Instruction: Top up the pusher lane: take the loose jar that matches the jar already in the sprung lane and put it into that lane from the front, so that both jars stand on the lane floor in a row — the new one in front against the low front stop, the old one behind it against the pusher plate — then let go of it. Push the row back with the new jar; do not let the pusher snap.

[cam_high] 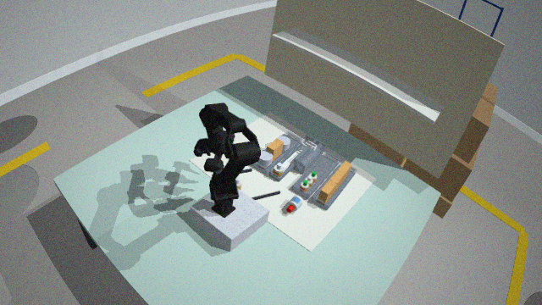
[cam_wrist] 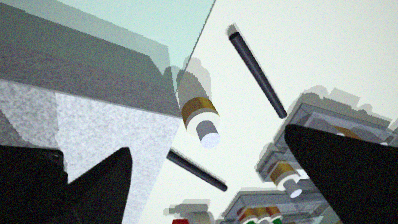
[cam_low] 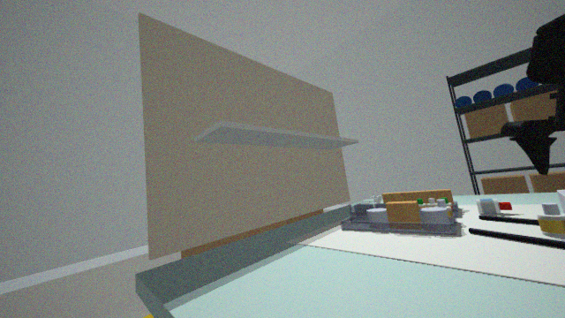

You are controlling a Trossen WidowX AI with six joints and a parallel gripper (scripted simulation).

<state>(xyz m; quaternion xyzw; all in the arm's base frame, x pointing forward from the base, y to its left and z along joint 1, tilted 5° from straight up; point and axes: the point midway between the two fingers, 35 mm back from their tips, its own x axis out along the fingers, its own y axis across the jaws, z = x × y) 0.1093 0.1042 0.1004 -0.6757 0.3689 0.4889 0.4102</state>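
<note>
Amber-banded and grey-capped, the loose jar (cam_low: 552,224) (cam_wrist: 201,117) is standing on the white mat (cam_high: 311,235) (cam_low: 384,247) (cam_wrist: 320,45) near the arm's base, and its match (cam_high: 279,169) (cam_wrist: 285,177) is sitting in the sprung lane. I'm holding the gripper (cam_wrist: 210,143) with its fingers wide apart, nothing between them. I'm counting two black rods (cam_high: 266,195) (cam_low: 514,239) (cam_wrist: 257,75), one red-capped bottle (cam_high: 293,204) (cam_low: 492,207) lying down, and two green caps in the next lane. I'm reading no brand or label.

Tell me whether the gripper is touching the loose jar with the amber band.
Apart. The wrist view shows the loose jar with pale sheet visible between it and each gripper finger.
</note>
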